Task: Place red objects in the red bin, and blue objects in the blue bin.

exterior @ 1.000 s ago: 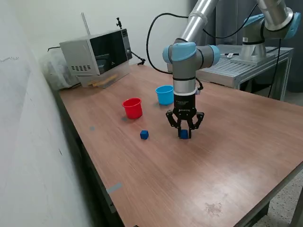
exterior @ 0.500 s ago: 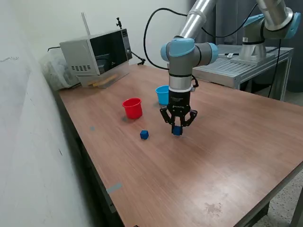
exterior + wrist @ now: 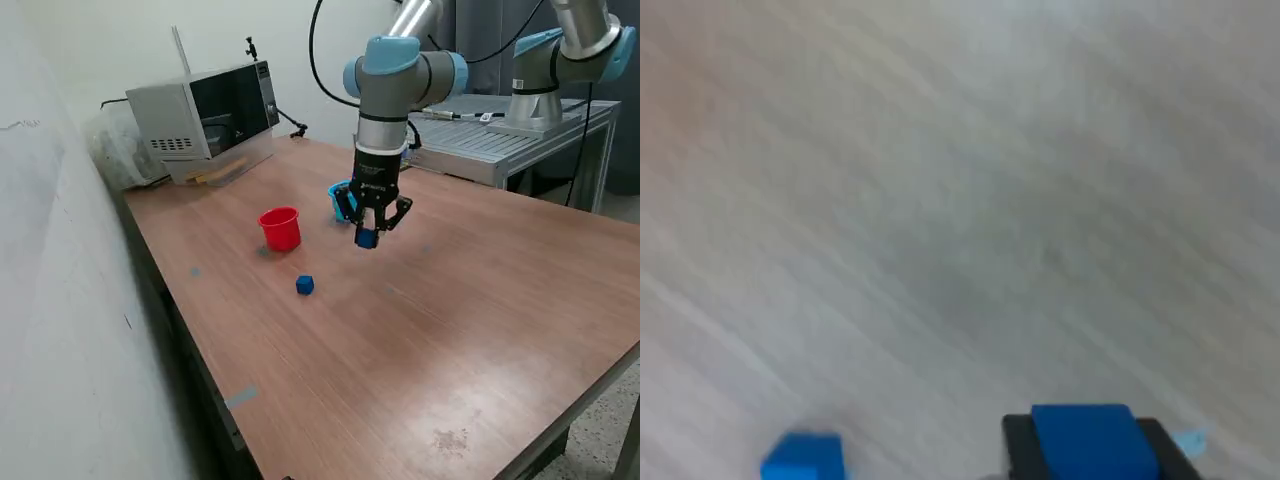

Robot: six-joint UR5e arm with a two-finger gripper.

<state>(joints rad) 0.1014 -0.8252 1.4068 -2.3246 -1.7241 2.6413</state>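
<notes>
My gripper (image 3: pixel 367 238) is shut on a small dark blue cube (image 3: pixel 367 239) and holds it in the air above the table. The same cube (image 3: pixel 1085 440) shows between the fingers in the blurred wrist view. The light blue cup (image 3: pixel 339 198), the blue bin, stands just behind the gripper and is mostly hidden by it. A red cup (image 3: pixel 281 228), the red bin, stands toward the exterior view's left. A second dark blue cube (image 3: pixel 305 285) lies on the wooden table (image 3: pixel 450 330) in front of the red cup, and appears in the wrist view too (image 3: pixel 803 457). No red objects show in the wrist view.
A grey microwave (image 3: pixel 205 115) sits at the far corner of the table, at the exterior view's left. A second robot arm (image 3: pixel 565 55) stands on a metal bench behind the table. A white wall runs along the exterior view's left.
The gripper has lifted the blue cube off the table and carried it up and toward the light blue cup. The other cube and both cups have stayed put.
</notes>
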